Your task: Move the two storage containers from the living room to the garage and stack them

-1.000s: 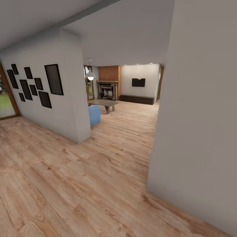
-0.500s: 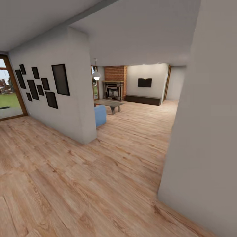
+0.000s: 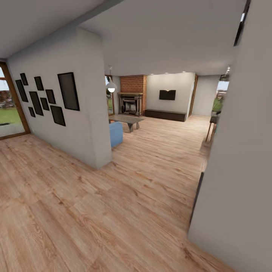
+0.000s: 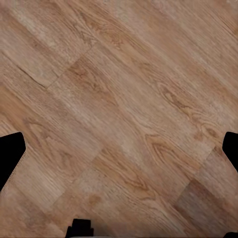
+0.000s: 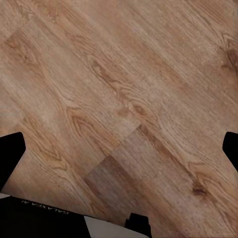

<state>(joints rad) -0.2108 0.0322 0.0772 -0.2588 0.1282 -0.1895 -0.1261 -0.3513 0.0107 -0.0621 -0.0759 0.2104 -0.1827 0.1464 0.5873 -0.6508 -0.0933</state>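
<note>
Beyond hallway, perhaps living room (image 3: 158,113)

Light wood plank floor (image 4: 124,114) with grain running diagonally. Two black fingertips (image 4: 11,156) of the left gripper (image 4: 119,151) at 9 and 3 o'clock, seemingly spread wide, holding nothing.

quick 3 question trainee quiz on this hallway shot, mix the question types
1. True or false: the blue sofa pokes out from behind the wall that bears the black frames.
2. What hangs on the far wall to the right of the brick fireplace? A) mirror B) dark screen C) clock
3. Fill in: both wrist views look down on a wood ____ floor.

Key: 1 true; 2 B, the dark screen; 3 plank: the plank floor lies under the open left pincer and right pincer.
</note>
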